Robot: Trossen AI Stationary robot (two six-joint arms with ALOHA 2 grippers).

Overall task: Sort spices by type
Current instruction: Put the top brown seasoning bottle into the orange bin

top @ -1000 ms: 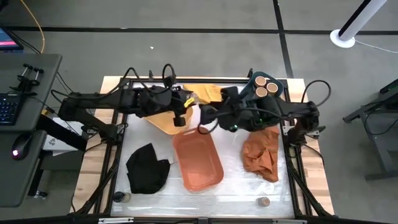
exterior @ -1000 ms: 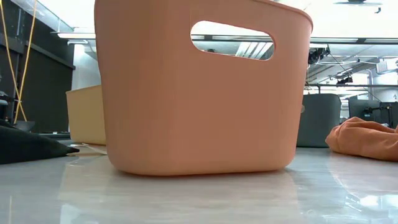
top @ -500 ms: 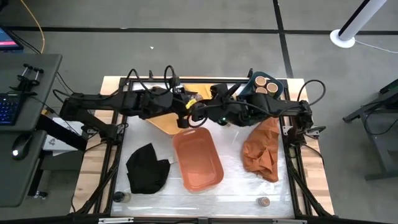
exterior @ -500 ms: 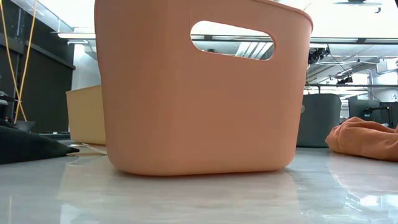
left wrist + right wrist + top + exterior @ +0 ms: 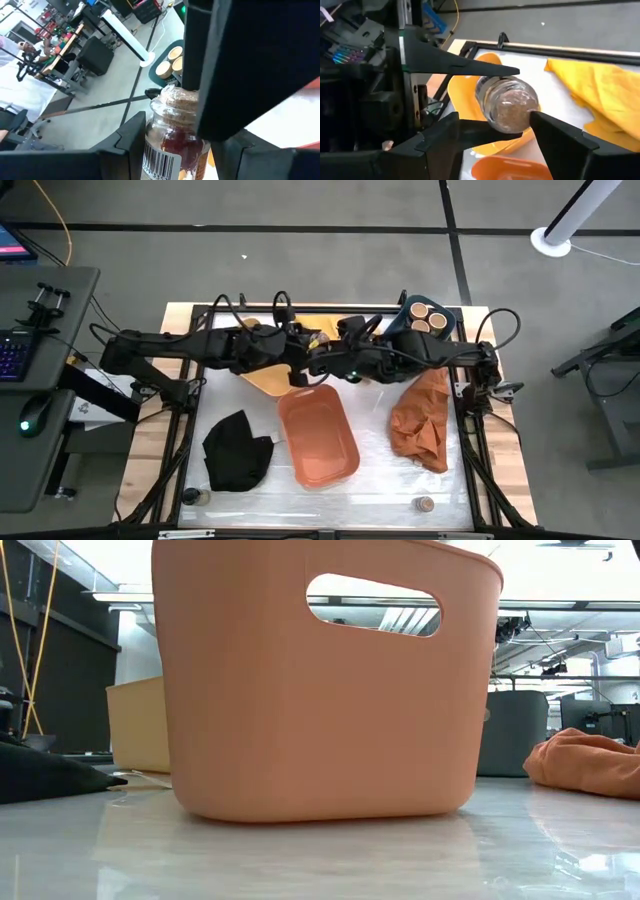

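my left gripper (image 5: 182, 145) is clamped on a glass spice jar (image 5: 172, 132) with a cork top, barcode label facing me. my right gripper (image 5: 492, 125) meets it from the opposite side, its fingers (image 5: 560, 132) spread around the jar's end, one touching the glass, so i cannot tell if they grip. below both jaws sits the yellow tub (image 5: 462, 97), with the orange tub (image 5: 318, 435) just beside it. farther beyond my right jaws, tan-topped jars (image 5: 425, 318) stand in the blue tub (image 5: 446, 320). two more jars (image 5: 425, 504) wait well away, near the table's edge.
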